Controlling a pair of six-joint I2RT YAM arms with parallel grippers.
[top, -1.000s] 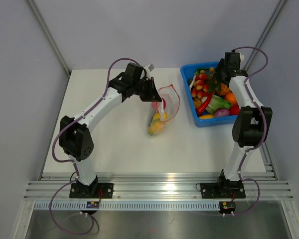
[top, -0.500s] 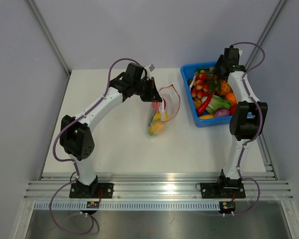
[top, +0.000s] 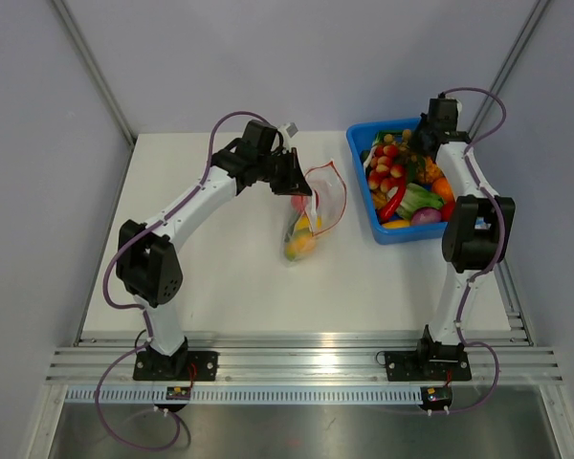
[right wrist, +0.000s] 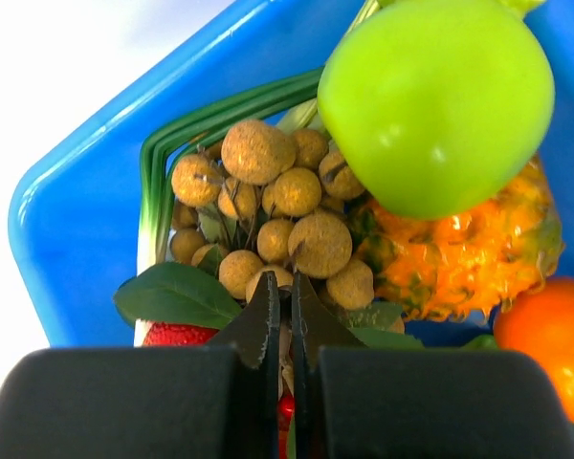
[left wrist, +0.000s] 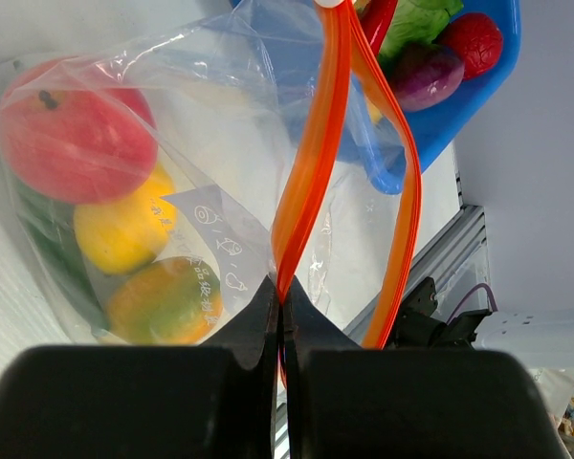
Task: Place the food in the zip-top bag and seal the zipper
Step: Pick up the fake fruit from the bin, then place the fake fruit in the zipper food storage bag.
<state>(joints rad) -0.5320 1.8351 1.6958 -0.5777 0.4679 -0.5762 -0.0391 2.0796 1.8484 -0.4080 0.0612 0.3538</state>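
1. On the white surface [top: 220, 277] stand two work zones: the zip-top bag left of centre and a blue bin [top: 407, 233] at the far right corner, close to each other.
2. The left arm [top: 187, 206] reaches over the surface to the bag's mouth. The right arm [top: 474, 191] reaches over the bin's far end.
3. The blue bin holds a heap of food. The right wrist view shows a green apple [right wrist: 435, 100], a spiky orange piece [right wrist: 459, 253], a round orange fruit [right wrist: 545, 335] and a cluster of brown balls [right wrist: 277, 215].
4. The zip-top bag [top: 327, 203] lies on the surface with its mouth lifted and gaping.
5. The zipper [left wrist: 316, 143] is unsealed; its two orange strips part widely.
6. Left jaws: clamped on one zipper strip near its middle.
7. Right jaws: drawn together with only a sliver between, tips at the brown cluster. Whether they pinch any of it cannot be told.
8. Inside the bag sit a red fruit [left wrist: 72, 134], a yellow one [left wrist: 124, 229] and an orange-green one [left wrist: 163, 301], touching one another.
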